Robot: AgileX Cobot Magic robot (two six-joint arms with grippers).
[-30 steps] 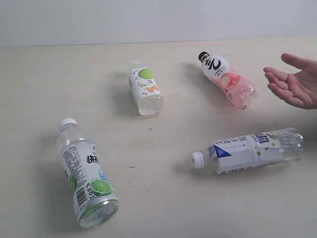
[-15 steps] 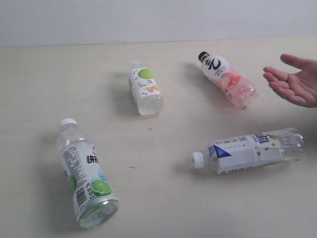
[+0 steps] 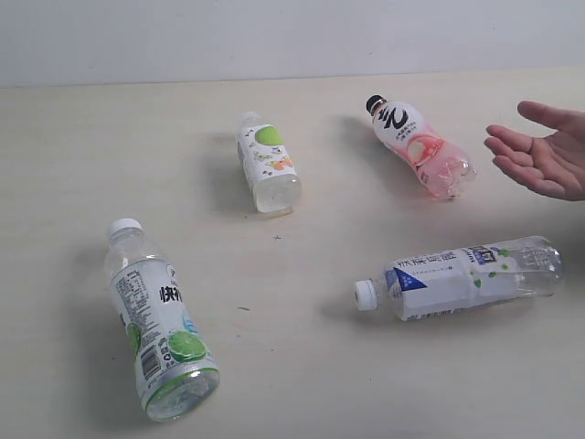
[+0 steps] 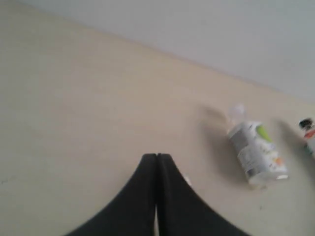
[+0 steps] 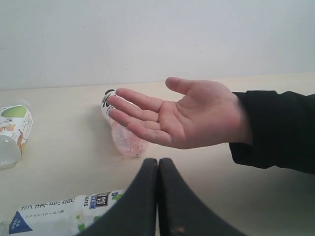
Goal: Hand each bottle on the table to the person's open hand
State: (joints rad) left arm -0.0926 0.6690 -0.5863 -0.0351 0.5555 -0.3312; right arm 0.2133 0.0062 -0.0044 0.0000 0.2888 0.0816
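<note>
Beige counter (image 3: 73, 119) carries four bottles on their sides: pink bottle (image 3: 419, 146), cap far-left, base near the open hand (image 3: 544, 157); blue-labelled bottle (image 3: 462, 277), cap leftward; far lime bottle (image 3: 268, 163) and near lime bottle (image 3: 157, 322), caps pointing away. Left end effector (image 4: 156, 162) and right end effector (image 5: 158, 164) are pinched together, empty.

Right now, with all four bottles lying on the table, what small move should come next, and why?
Probably open the left gripper and reach toward the near lime bottle: the gripper is shut and empty, and that bottle lies on the left side of the table.
</note>
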